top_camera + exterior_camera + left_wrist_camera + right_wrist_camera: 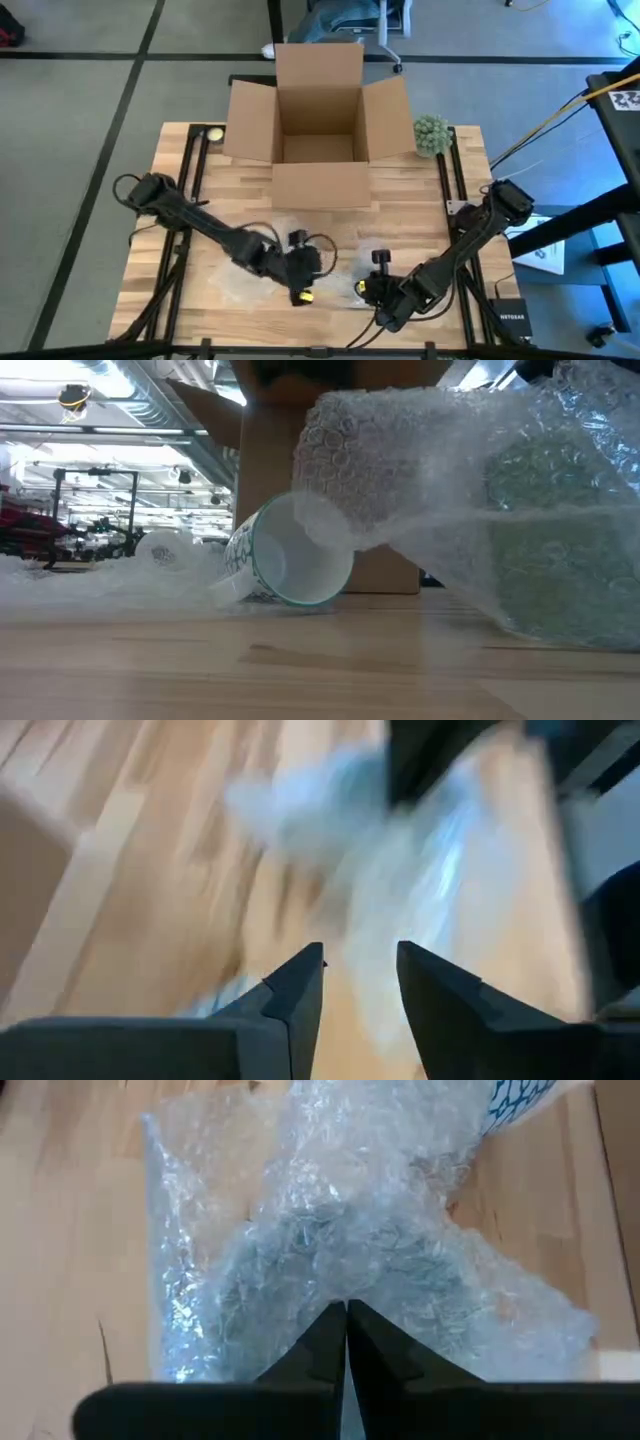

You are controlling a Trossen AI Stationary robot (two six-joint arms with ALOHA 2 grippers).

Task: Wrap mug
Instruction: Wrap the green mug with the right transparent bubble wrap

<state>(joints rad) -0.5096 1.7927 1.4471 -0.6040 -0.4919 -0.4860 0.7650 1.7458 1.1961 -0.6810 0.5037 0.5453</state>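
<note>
The mug [285, 565] lies on its side in front of the box. The right gripper [346, 1325] pinches the wrap [330, 1230]; the left gripper [360, 982] is spread. Better to pull the wrap slowly over the mug, keeping it tight.

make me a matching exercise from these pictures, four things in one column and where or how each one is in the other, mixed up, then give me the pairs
Things:
1. mug
2. cardboard box
3. right gripper
4. left gripper

States:
A. jaws apart, holding nothing
B. lying on its side on the table
C. flaps open, at the table's far edge
D. jaws shut on the bubble wrap

Pairs: 1-B, 2-C, 3-D, 4-A
</note>
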